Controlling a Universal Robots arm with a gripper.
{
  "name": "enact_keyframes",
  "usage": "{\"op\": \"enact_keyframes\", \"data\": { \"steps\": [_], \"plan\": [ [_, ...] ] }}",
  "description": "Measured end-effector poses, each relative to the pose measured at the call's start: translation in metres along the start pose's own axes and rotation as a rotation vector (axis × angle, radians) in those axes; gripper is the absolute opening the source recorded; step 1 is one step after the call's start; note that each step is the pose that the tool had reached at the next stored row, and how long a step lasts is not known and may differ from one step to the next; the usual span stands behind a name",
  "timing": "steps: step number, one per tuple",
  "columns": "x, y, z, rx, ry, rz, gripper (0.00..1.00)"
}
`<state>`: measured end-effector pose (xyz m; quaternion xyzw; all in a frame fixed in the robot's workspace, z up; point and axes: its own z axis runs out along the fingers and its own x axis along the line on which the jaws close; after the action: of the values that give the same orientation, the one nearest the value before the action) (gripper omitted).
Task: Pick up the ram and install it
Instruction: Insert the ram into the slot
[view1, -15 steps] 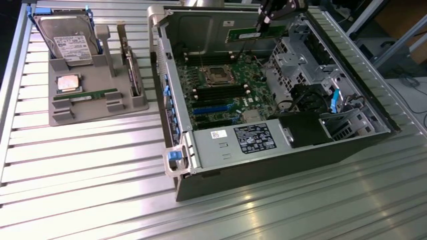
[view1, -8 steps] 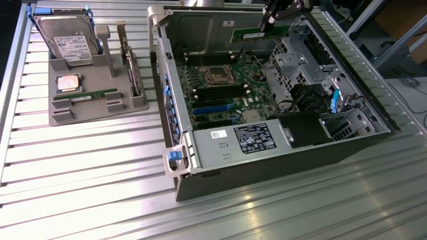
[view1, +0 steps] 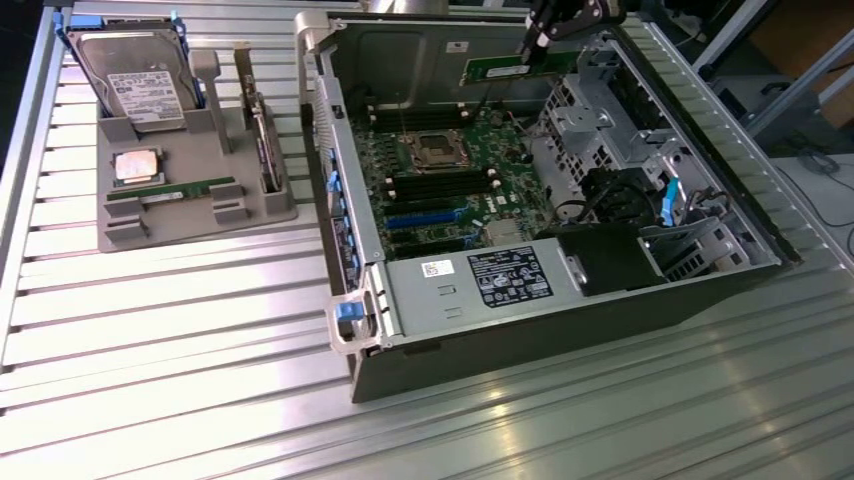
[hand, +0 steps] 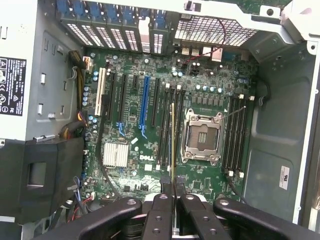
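The ram (view1: 514, 70), a thin green board, hangs above the far end of the open computer case (view1: 561, 335), pinched edge-on between the narrow black fingers of the pincer (hand: 173, 192). Below it lie the motherboard (hand: 130, 150) and its long dark memory slots (hand: 164, 125), just beside the metal-framed processor socket (hand: 202, 135). A grey power supply (view1: 467, 285) fills the near end. Well apart, on the ribbed metal desk (view1: 174, 350), a grey tray (view1: 134, 235) carries a second stick (view1: 171, 190) (alike in shape), a hard drive (view1: 134, 85), a square processor chip (view1: 138, 165) and an upright expansion card (view1: 263, 140). The arm reaches down from above the case.
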<state>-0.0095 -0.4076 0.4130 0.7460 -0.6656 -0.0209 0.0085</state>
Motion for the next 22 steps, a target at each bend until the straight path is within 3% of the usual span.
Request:
{"op": "enact_keyframes", "data": {
  "steps": [22],
  "plan": [
    [0.000, -0.0006, 0.0156, 0.0000, 0.0001, 0.000, 0.12]
  ]
}}
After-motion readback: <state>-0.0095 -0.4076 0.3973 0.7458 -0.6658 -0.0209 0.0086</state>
